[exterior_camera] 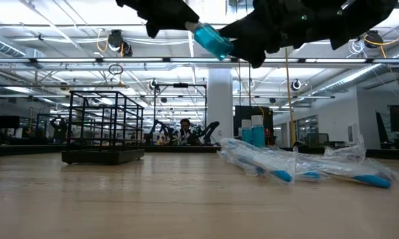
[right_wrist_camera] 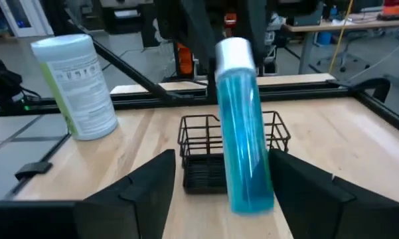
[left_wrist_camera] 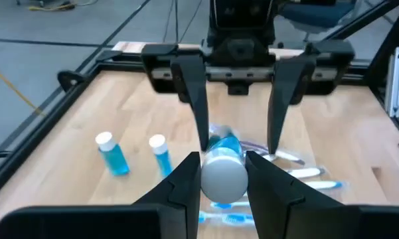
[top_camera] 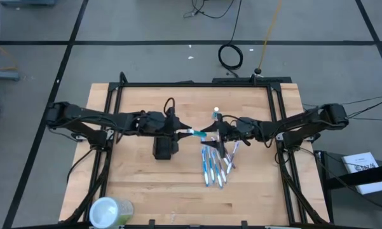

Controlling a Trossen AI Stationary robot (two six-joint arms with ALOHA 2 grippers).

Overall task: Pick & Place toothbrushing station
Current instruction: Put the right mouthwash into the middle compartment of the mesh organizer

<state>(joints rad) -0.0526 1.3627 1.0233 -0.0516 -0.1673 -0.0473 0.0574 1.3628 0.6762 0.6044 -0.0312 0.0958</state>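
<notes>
I have the blue white-capped tube [left_wrist_camera: 224, 167] pinched in the left end effector [left_wrist_camera: 224, 174]; the right end effector [right_wrist_camera: 219, 174] is wide. I should steady it over the black mesh holder [top_camera: 165, 147] before releasing.

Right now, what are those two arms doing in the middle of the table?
Both grippers, left and right, meet in mid-air over the table around a blue bottle, apparently handing it over. The black mesh holder stands below, and wrapped toothbrushes lie beside it.
</notes>
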